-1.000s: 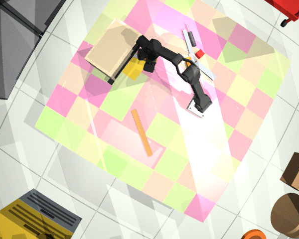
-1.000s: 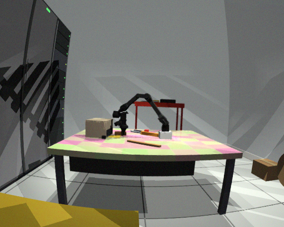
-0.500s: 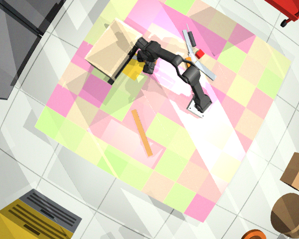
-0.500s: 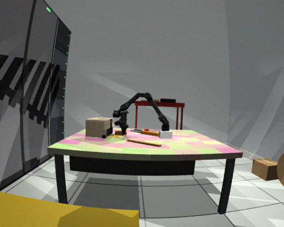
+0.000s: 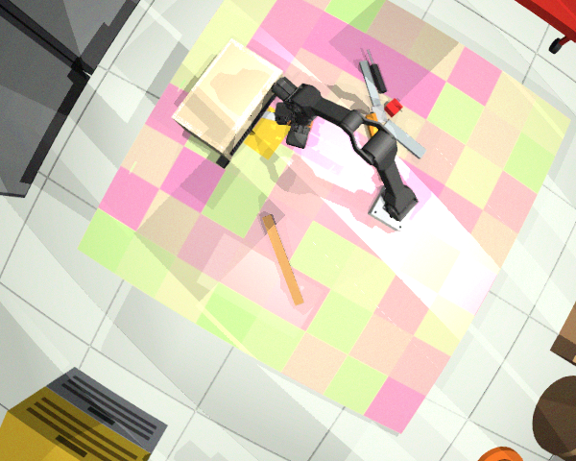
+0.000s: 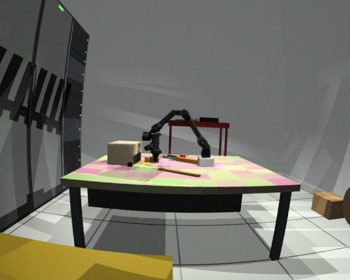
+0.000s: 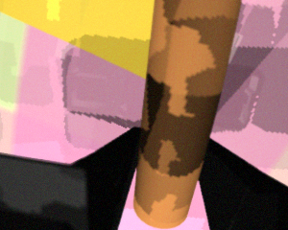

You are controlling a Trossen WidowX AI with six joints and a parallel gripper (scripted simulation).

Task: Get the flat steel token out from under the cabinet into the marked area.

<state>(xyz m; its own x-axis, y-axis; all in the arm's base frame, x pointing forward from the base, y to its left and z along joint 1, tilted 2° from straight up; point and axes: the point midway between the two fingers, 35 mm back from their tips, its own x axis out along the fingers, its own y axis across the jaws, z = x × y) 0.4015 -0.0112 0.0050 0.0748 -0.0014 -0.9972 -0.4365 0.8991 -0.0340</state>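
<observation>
Your wrist view shows the jaws pinching a brown rod (image 7: 180, 120), hidden in the top view under the gripper (image 5: 282, 120), beside the cabinet (image 5: 226, 94) over the yellow marked area (image 5: 263, 136). You can't see the token anywhere.

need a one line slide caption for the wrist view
End effector shut on a brown cylindrical rod, held over the pink checkered tabletop near the yellow marked area.

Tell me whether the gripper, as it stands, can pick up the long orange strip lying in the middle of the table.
Probably not yet: the gripper is shut on a brown rod by the cabinet; the orange strip lies open but apart.
</observation>
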